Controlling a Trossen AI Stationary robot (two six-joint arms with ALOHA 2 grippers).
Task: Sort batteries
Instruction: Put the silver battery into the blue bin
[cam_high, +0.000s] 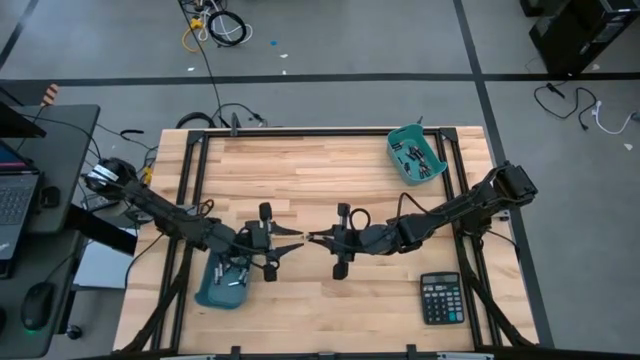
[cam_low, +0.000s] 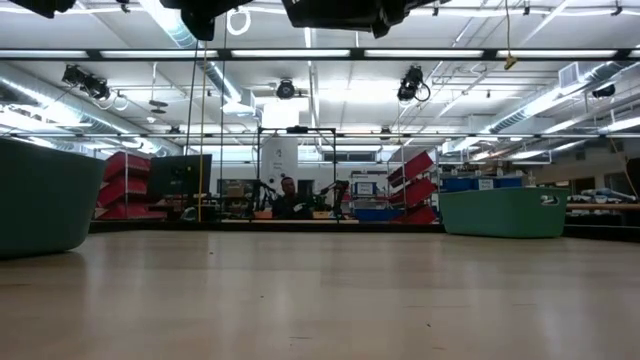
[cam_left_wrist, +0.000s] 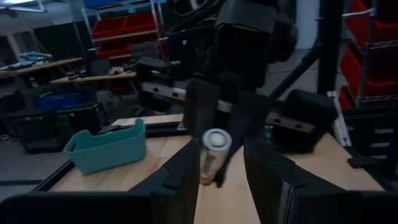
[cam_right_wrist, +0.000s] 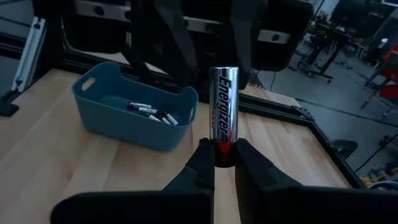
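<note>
A silver and black Energizer battery (cam_right_wrist: 222, 109) is shut in my right gripper (cam_right_wrist: 224, 149) above the table's middle (cam_high: 313, 238). Its silver end (cam_left_wrist: 216, 140) points at my left gripper (cam_left_wrist: 221, 152), which is open (cam_high: 293, 244) with one finger on each side of that end. More batteries (cam_right_wrist: 152, 113) lie in the teal bin (cam_high: 222, 282) under the left arm. Others lie in the second teal bin (cam_high: 415, 155) at the far right. My right gripper pinches the battery's black end (cam_right_wrist: 224, 155) between its two fingers, coming level from the table's right. The battery sticks out forward in line with the fingers, lifted clear of the table. My left gripper's fingers (cam_left_wrist: 189, 165) flank the silver end; whether they touch it I cannot tell.
A black calculator (cam_high: 441, 298) lies near the table's near right corner. The low view shows one teal bin (cam_low: 40, 195) at the left and the other (cam_low: 503, 212) at the right, with bare wood between. A person shows far behind the table (cam_low: 290, 200).
</note>
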